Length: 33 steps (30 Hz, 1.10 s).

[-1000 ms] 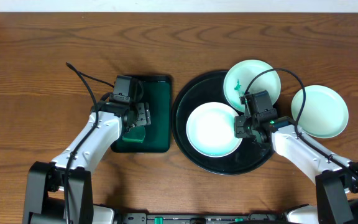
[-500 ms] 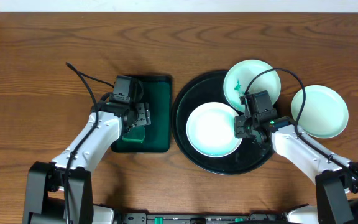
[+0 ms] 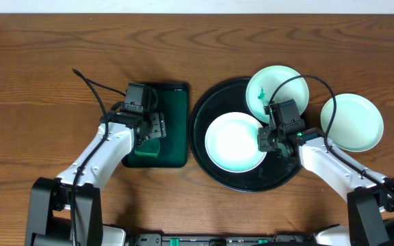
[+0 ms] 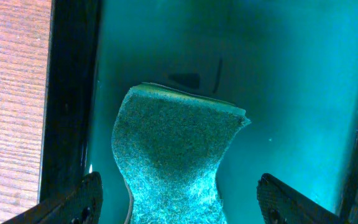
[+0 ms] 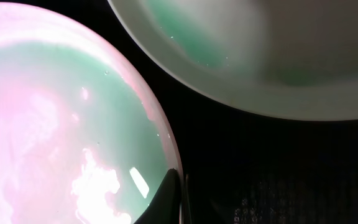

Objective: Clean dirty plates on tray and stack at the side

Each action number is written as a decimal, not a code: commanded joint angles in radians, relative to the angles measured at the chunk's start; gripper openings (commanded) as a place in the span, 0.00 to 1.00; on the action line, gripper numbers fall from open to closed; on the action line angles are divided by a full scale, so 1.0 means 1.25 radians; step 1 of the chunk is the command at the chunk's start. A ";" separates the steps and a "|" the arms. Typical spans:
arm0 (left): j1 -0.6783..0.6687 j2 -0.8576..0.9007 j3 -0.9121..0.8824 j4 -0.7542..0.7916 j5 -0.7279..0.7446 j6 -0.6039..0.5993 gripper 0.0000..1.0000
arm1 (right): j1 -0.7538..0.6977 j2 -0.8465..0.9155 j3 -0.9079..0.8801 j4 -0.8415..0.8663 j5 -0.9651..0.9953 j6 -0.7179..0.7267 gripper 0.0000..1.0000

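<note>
On the round black tray (image 3: 211,113) lies one white plate (image 3: 234,141), and my right gripper (image 3: 265,140) is shut on its right rim. The right wrist view shows that plate (image 5: 61,124) with one dark finger (image 5: 166,199) over its edge at my right gripper (image 5: 178,196). A second plate (image 3: 277,92) with a green smear rests on the tray's upper right rim; it fills the top of the right wrist view (image 5: 260,56). A third plate (image 3: 351,121) sits on the table to the right. My left gripper (image 3: 154,130) is open.
A rectangular dark green tray (image 3: 173,102) holds a green sponge (image 4: 173,155). My left gripper (image 4: 179,202) stands open astride the sponge, and its fingers (image 4: 79,199) are apart from it on both sides. My left arm's black cable (image 3: 91,85) loops above the wood to the left.
</note>
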 commanded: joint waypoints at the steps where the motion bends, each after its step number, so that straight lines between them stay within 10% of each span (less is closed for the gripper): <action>1: 0.003 0.004 -0.002 0.001 -0.010 0.005 0.80 | 0.005 0.009 -0.003 0.009 -0.030 -0.004 0.01; 20: 0.032 -0.041 0.057 0.018 -0.001 -0.002 0.80 | 0.005 0.009 -0.003 0.009 -0.030 -0.004 0.01; 33: 0.309 -0.282 0.152 0.031 -0.010 -0.002 0.80 | 0.005 0.009 -0.003 0.009 -0.030 -0.004 0.05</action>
